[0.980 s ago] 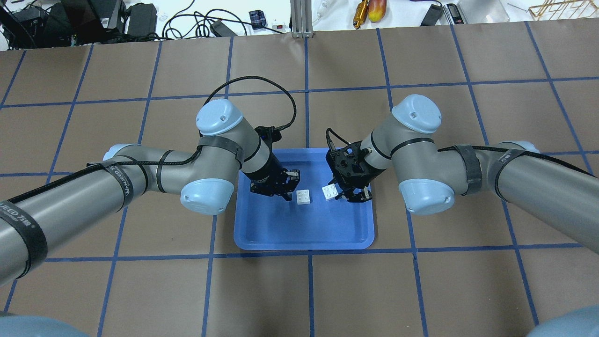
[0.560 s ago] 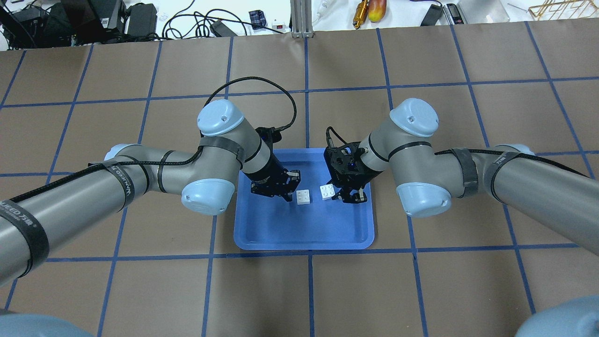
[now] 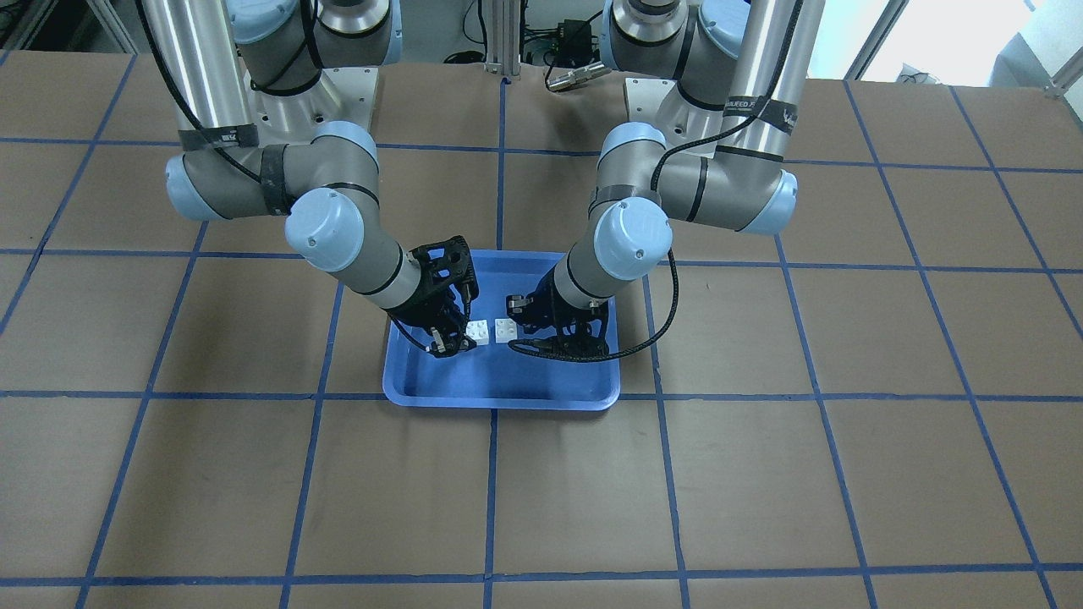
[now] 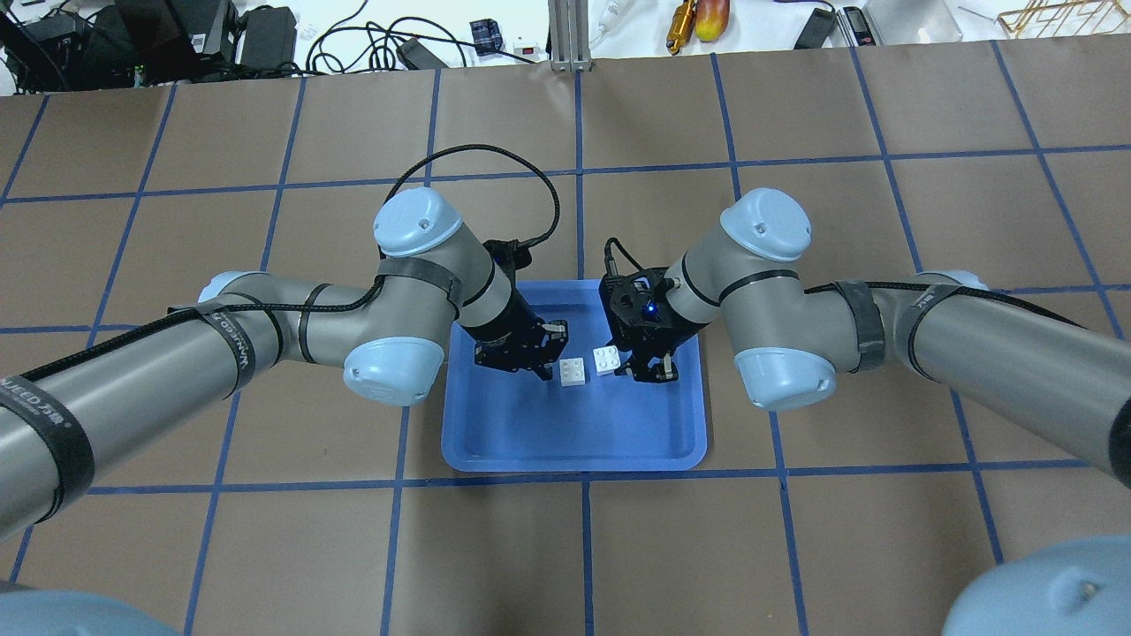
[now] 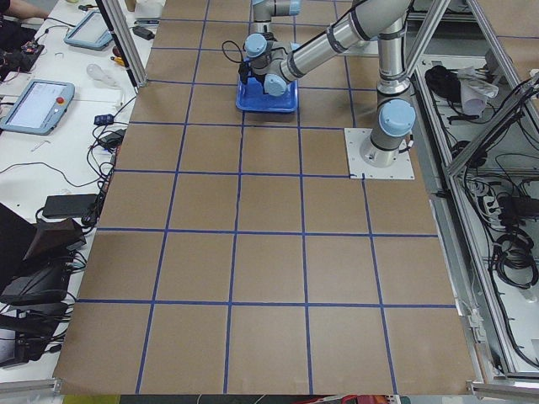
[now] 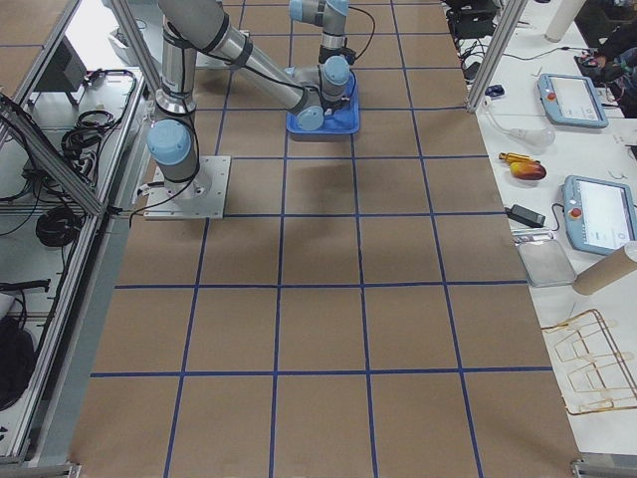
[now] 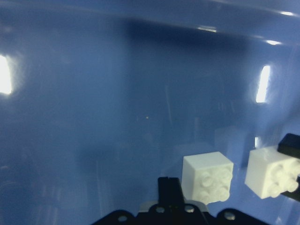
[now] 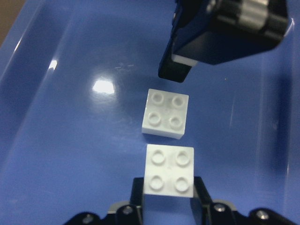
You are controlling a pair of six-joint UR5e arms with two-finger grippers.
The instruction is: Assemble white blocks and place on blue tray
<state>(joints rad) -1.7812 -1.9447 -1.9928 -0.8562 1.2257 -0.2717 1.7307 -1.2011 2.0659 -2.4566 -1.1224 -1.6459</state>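
We see the blue tray as smooth, glossy plastic that gives back bright spots of light. The two white blocks look like hard plastic with a soft, half-matt shine. The bench has a matt brown cover, like paper.

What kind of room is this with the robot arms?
Probably a robot lab or test workshop. Two arms work over a blue tray on a table taped into blue squares, with handheld control screens and tangled cables on benches beside it.
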